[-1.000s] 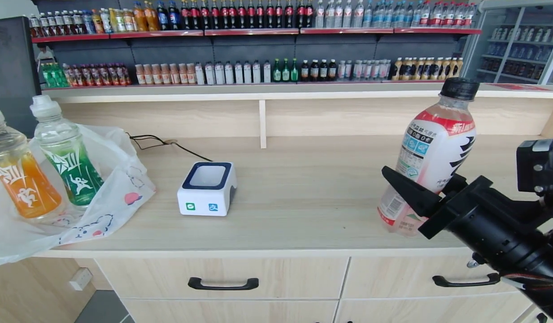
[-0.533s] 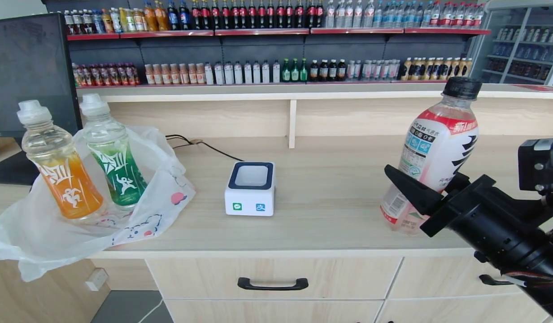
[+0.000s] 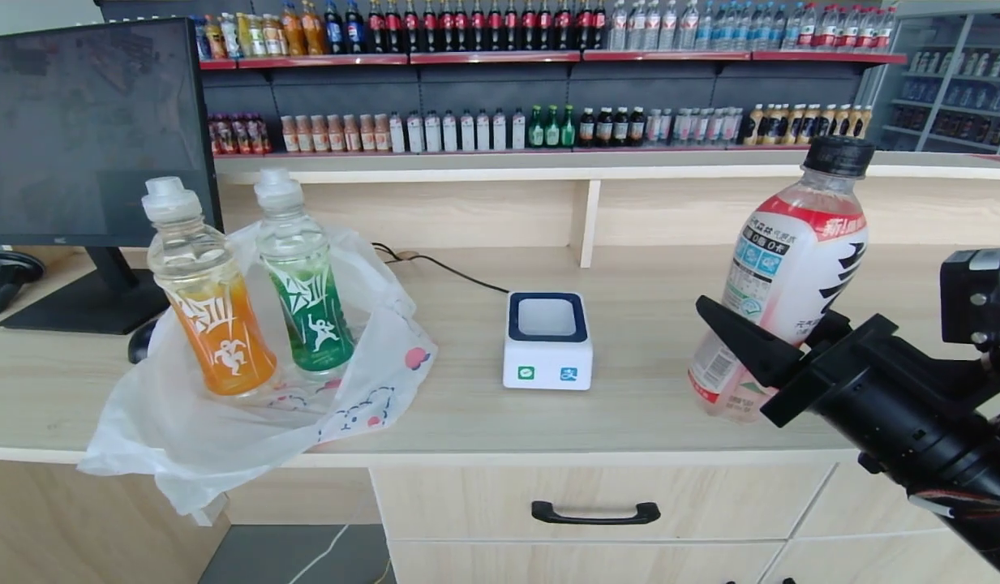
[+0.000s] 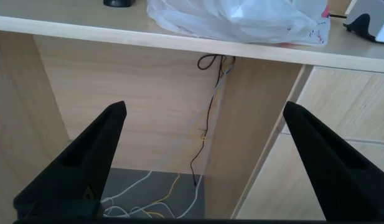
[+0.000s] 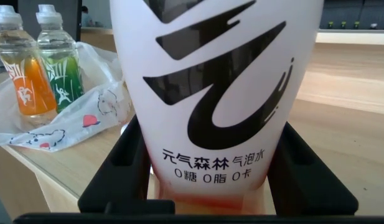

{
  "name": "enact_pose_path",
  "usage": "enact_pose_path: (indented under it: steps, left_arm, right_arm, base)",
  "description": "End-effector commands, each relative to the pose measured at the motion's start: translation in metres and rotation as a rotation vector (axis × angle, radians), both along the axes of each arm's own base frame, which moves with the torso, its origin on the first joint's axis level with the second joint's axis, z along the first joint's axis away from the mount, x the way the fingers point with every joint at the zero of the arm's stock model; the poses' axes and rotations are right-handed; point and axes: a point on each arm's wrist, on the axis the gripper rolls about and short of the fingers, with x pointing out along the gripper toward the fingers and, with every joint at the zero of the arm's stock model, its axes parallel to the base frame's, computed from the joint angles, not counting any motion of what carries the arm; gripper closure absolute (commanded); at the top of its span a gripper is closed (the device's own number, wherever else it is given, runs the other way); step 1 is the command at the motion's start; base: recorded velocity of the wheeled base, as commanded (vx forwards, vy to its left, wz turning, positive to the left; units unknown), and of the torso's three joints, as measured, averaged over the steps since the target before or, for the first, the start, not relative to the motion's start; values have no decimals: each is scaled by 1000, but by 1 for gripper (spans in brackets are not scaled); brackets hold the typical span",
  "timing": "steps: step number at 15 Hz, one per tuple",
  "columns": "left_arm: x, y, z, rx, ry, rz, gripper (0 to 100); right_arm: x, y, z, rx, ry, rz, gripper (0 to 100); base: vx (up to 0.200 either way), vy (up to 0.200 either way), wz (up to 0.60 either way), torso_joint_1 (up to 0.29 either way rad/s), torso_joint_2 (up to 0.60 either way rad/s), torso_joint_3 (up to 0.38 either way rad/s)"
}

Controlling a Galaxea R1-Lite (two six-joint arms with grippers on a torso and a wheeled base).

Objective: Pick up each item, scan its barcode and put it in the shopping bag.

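Now the right tool (image 3: 755,337) clamps the bottle (image 3: 800,259); it should tilt the barcode (image 3: 714,369) squarely toward the scanner (image 3: 547,341), close and steady. The left tool (image 4: 204,109) hangs spread wide.

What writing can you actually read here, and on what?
"气泡水", "0糖 0脂 0卡": pink bottle front label.
"新": its red band.
Its side label: too small.
Scanner: two icons, no words.
Orange bottle, green bottle: stylised lettering, unclear.
Shelf bottles: too small.
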Motion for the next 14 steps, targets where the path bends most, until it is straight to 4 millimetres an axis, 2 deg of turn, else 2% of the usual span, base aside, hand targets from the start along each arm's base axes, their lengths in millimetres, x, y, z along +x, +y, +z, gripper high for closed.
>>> enact_pose_path:
  steps: [1, 7, 11, 13, 14]
  left_arm:
    - [0, 0, 0, 0, 0, 1, 0]
    - [0, 0, 0, 0, 0, 1, 0]
    - [0, 0, 0, 0, 0, 1, 0]
    - [0, 0, 0, 0, 0, 1, 0]
    - [0, 0, 0, 0, 0, 1, 0]
  right_arm:
    - [0, 0, 3, 7, -12, 2, 100]
    - [-1, 0, 1, 1, -6, 4, 100]
    - [7, -2, 4, -74, -69, 90, 100]
    - [16, -5, 10, -145, -149, 148, 100]
    - [21, -2, 21, -208, -250, 189, 100]
  base:
    - [0, 200, 0, 2, 2, 7]
    - [0, 200, 0, 2, 7, 2]
    - [0, 0, 0, 0, 0, 0]
    - [0, 0, 0, 0, 0, 0]
    - [0, 0, 0, 0, 0, 0]
